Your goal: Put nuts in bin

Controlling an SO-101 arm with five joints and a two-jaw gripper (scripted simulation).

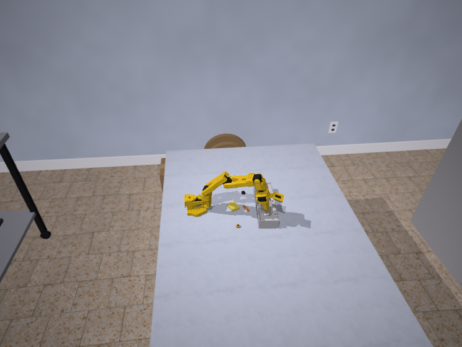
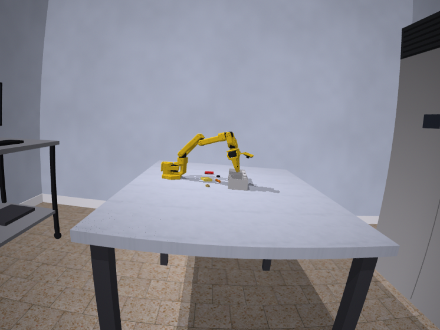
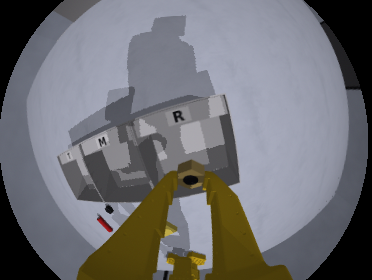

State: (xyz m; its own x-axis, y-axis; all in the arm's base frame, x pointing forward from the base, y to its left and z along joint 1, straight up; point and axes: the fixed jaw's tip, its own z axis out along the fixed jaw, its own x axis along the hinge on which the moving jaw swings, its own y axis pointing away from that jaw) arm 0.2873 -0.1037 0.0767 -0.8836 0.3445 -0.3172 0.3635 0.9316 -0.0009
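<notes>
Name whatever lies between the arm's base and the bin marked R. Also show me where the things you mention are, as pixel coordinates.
In the top view, a yellow piece [image 1: 233, 206] [image 2: 206, 179] and an orange piece [image 1: 246, 208] [image 2: 217, 180] lie there.

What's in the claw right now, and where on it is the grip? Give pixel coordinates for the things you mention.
A nut [image 3: 191, 167], held by opposite outer sides, its hole left free between the tips of the claw [image 1: 267, 209] [image 2: 237, 171] [image 3: 191, 176].

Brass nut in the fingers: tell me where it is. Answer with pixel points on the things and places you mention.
In the wrist view, the brass nut [image 3: 191, 169] is just below the centre of the image, between the fingertips, against the R bin [image 3: 231, 145].
</notes>
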